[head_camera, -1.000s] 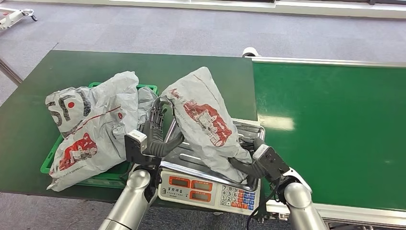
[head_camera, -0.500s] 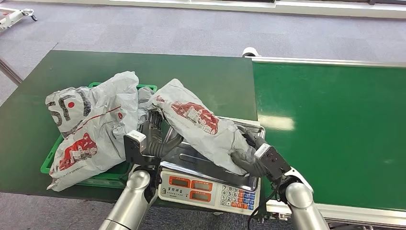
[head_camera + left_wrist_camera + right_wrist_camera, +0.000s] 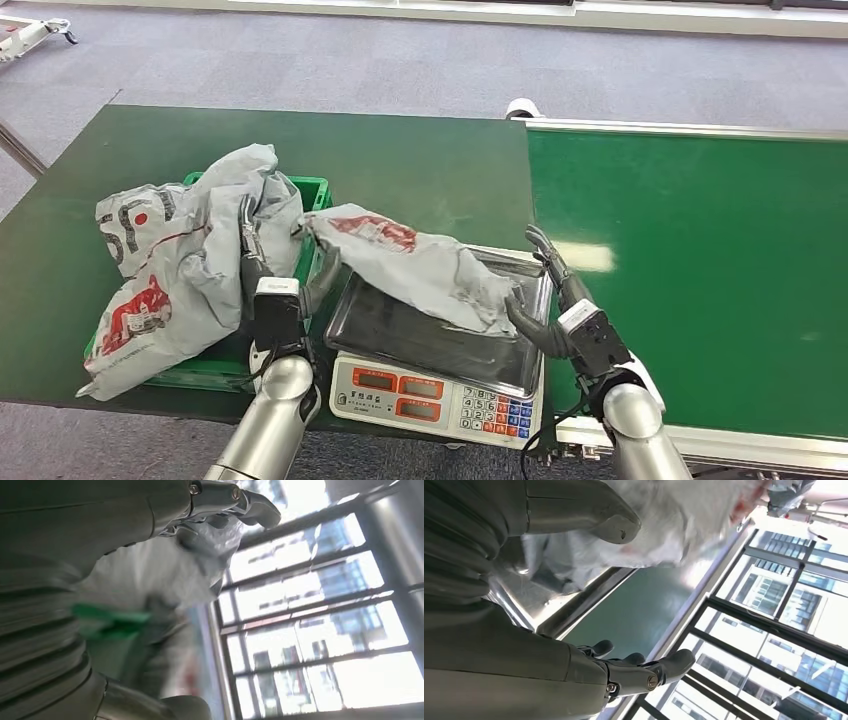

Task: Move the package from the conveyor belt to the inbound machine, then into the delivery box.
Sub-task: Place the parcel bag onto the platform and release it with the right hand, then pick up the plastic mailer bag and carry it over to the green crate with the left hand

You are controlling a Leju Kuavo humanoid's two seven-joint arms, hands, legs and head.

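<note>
Right hand (image 3: 548, 296) spread open beside the package (image 3: 415, 265) on the scale tray (image 3: 400, 335).

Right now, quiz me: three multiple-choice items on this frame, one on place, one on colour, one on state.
1. Where does the grey package with red print lie?
A. on the conveyor belt
B. on the floor
C. across the scale tray

2. What colour is the crate beside the scale?
A. green
B. blue
C. yellow

3. How is the right hand?
A. clenched round the package, lifting it clear
B. fingers spread at the package's end, not closed round it
C. hanging at the robot's side

Key:
1 C: the package rests on the scale tray, with one end reaching toward the crate.
2 A: the crate shows a green rim.
3 B: the right hand has its fingers extended and apart by the tray's edge.
</note>
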